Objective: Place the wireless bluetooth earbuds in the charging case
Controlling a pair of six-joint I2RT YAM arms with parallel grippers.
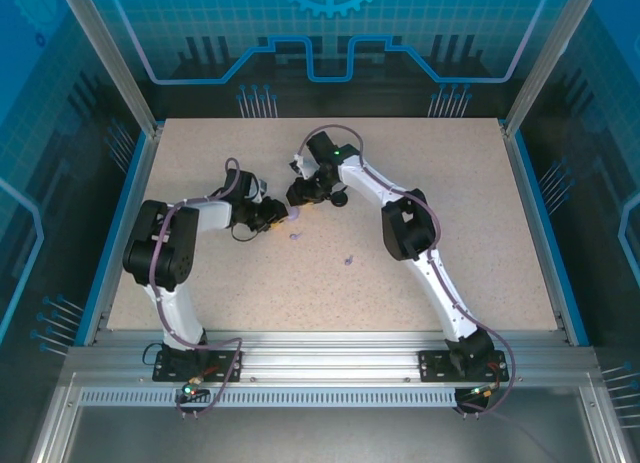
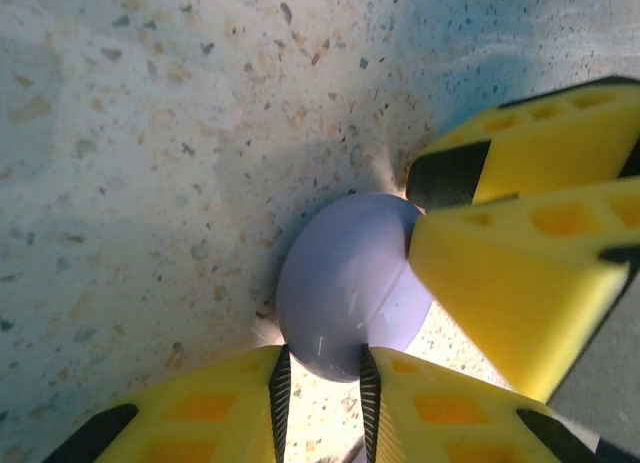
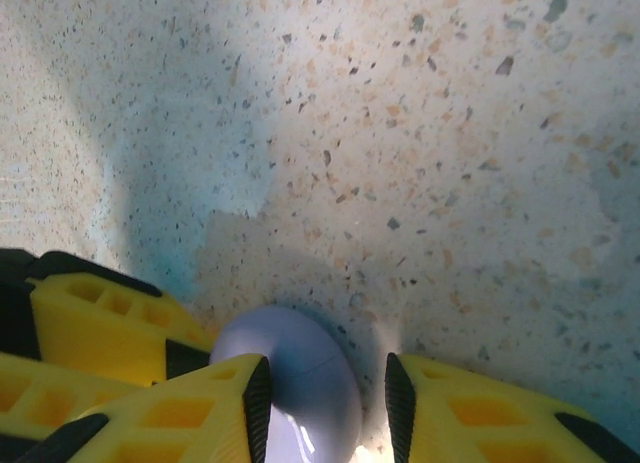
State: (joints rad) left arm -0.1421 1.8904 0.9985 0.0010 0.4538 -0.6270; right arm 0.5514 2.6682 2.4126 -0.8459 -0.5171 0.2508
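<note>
The charging case [image 2: 345,283] is a smooth lavender dome w/ a faint seam across it. It looks closed, so I can't see inside. It sits on the speckled table [image 1: 470,203] near centre, right where both arms meet. From the top cam much of it shows between the jaws. In both wrist cams its near edge is cut off behind my own fingers.

Left gripper [image 2: 320,368]: jaws nearly together, ribbed black pads pinching the case's near rim.

Right gripper [image 3: 325,383]: jaws part open astride the case. One pad is against it and there's a lit gap at the other, so no clamp that I can see. In the left wrist cam its yellow fingers come in from the right, one black tip touching the case's upper edge and the other overlapping its side.

Further out on the top cam, a purple earbud [image 1: 295,235] lies on bare table just on the near side of the grippers. A second purple earbud [image 1: 348,260] lies apart from it, toward the near right. Both are too small to make out any stems (just purple specks, tbh).
</note>
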